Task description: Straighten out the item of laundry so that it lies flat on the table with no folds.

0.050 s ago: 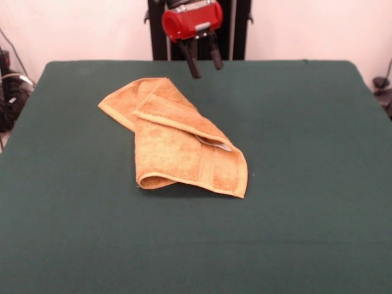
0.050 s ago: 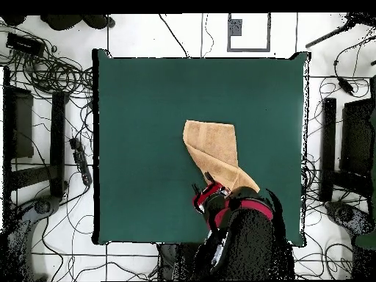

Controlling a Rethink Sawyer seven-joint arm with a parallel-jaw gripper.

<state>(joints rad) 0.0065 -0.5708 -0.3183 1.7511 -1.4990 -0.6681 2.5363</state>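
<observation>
The front view shows the folds more clearly than the overhead view does. From the front, the golden-orange towel (image 1: 177, 144) lies doubled over on the dark green tabletop (image 1: 306, 184): one long flap is laid diagonally across the layer below it, and a rounded, rolled edge shows at the lower left of the bundle. A woven border band runs near the lower right end, and a sliver of a small white label tag (image 1: 222, 146) peeks out from under the top flap. The terry pile looks nubbly and soft, against the smooth, matte cloth of the tabletop.

From overhead the towel (image 2: 215, 152) reads as a tapering wedge, squared at one end and narrowing toward the arm, with a folded edge running diagonally across the narrow end. This view also shows how much bare tabletop (image 2: 139, 110) surrounds it, and that the towel sits a little off centre, toward the robot's side.

The tool (image 1: 204, 58) hangs above the towel's far end, its two dark fingers (image 1: 192, 61) spread apart and empty. Overhead, the red and black arm hides the towel's narrow tip.
</observation>
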